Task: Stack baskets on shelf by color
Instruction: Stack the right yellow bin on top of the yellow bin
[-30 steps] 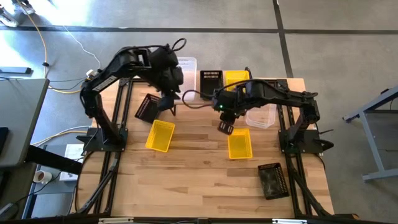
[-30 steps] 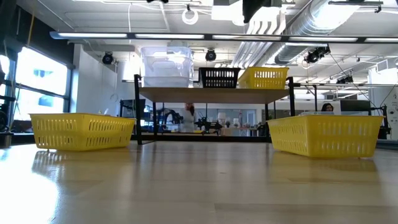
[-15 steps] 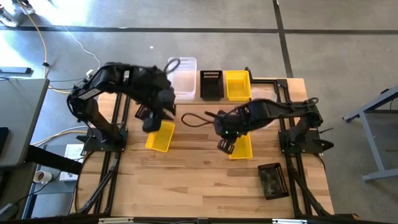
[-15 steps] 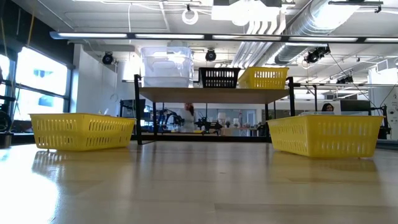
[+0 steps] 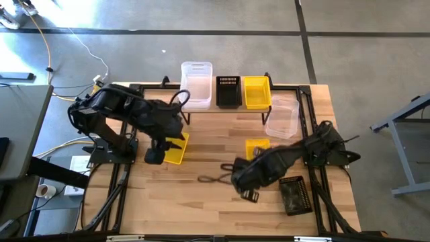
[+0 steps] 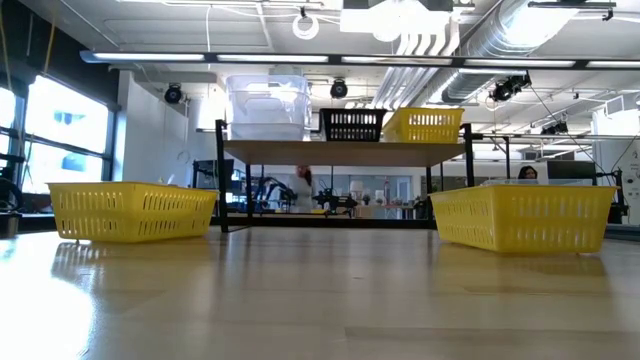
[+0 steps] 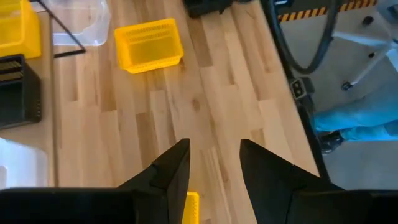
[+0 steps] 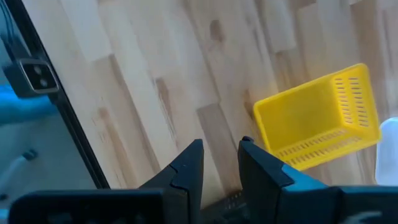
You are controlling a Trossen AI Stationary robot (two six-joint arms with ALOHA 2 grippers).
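Note:
The shelf (image 6: 345,152) stands at the table's far edge. On its top sit a clear basket (image 5: 196,84), a black basket (image 5: 228,91) and a yellow basket (image 5: 256,91). On the table rest two yellow baskets, one on the left (image 5: 176,150) and one on the right (image 5: 257,146), a clear basket (image 5: 282,117) and a black basket (image 5: 293,195). My left gripper (image 5: 156,158) hangs open over the left yellow basket, with nothing between its fingers (image 7: 214,144). My right gripper (image 5: 250,195) points down over bare table, left of the black basket, open and empty (image 8: 221,144).
Black rails run along the table's left and right sides (image 5: 316,195). A loose dark cable (image 5: 211,178) hangs from the right arm. Bare wood (image 5: 195,208) stretches across the near half of the table.
My left gripper has swung from beside the shelf toward the table's near-left, ending over the left yellow basket. My right gripper has travelled from the table's middle toward the near edge, sinking a little and rolling. Both stayed open and empty. No basket has moved.

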